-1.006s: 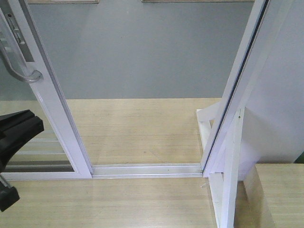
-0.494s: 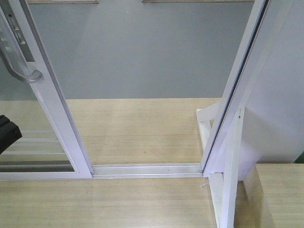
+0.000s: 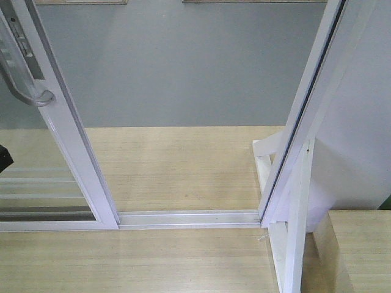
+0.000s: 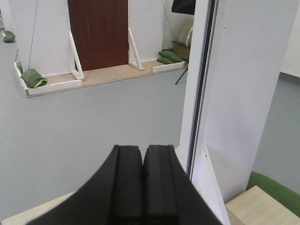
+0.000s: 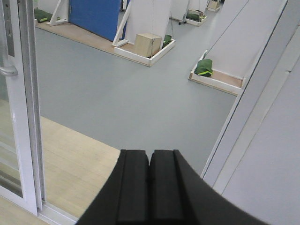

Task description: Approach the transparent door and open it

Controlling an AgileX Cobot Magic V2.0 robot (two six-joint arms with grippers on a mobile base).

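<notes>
The transparent door [image 3: 36, 183] stands at the left of the front view, its white stile [image 3: 79, 159] carrying a curved silver-grey handle [image 3: 27, 91]. A wide gap lies between that stile and the white jamb [image 3: 305, 116] on the right. The right wrist view shows the door [image 5: 23, 103] and handle [image 5: 7, 71] at its left edge. My left gripper [image 4: 142, 151] is shut on nothing, well away from the right jamb [image 4: 194, 84]. My right gripper [image 5: 150, 153] is also shut and empty, over the wooden platform. Only a black sliver of the left arm [image 3: 3, 157] shows in the front view.
A white floor track [image 3: 189, 218] runs across the opening. A white upright bracket post [image 3: 296, 232] stands at the right jamb's foot. Grey floor [image 3: 183, 67] lies beyond the wooden platform [image 3: 177, 165]. Far off are mock door panels, green sandbags [image 4: 33, 77] and a wooden box [image 5: 147, 44].
The black left arm, large at the lower left a second ago, has drawn back out of the front view, leaving a sliver at the left edge. The door has not moved.
</notes>
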